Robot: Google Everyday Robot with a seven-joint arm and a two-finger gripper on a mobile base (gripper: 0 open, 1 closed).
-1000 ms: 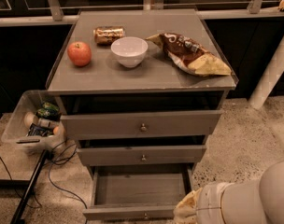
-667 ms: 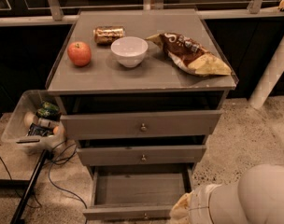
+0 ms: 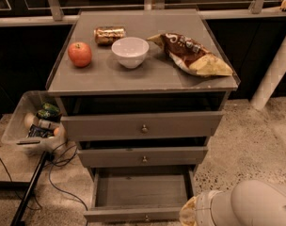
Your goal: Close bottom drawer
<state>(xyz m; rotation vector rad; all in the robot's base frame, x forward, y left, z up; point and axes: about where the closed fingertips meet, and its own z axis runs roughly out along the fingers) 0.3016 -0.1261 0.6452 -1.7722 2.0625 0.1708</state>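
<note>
The grey-brown bottom drawer (image 3: 138, 214) of a three-drawer cabinet is pulled far out, its plain board floor (image 3: 142, 190) bare and a small knob at the front's centre near the frame's lower edge. The middle drawer front (image 3: 143, 157) and the top drawer front (image 3: 143, 126) each stand slightly out. My white arm (image 3: 246, 206) enters at the bottom right, with its yellowish wrist end (image 3: 189, 213) just right of the open drawer's front corner. The gripper itself is partly in view at the frame's bottom edge.
On the cabinet top (image 3: 110, 76) sit a red apple (image 3: 80, 54), a gold-brown can on its side, a white bowl (image 3: 130, 51) and a chip bag (image 3: 192, 54). A clear bin (image 3: 34, 122) of items and cables (image 3: 58, 173) lie on the floor at left. A white post (image 3: 274, 69) stands at right.
My arm has moved lower, its wrist end still close to the open drawer's right front corner. The drawers have not moved.
</note>
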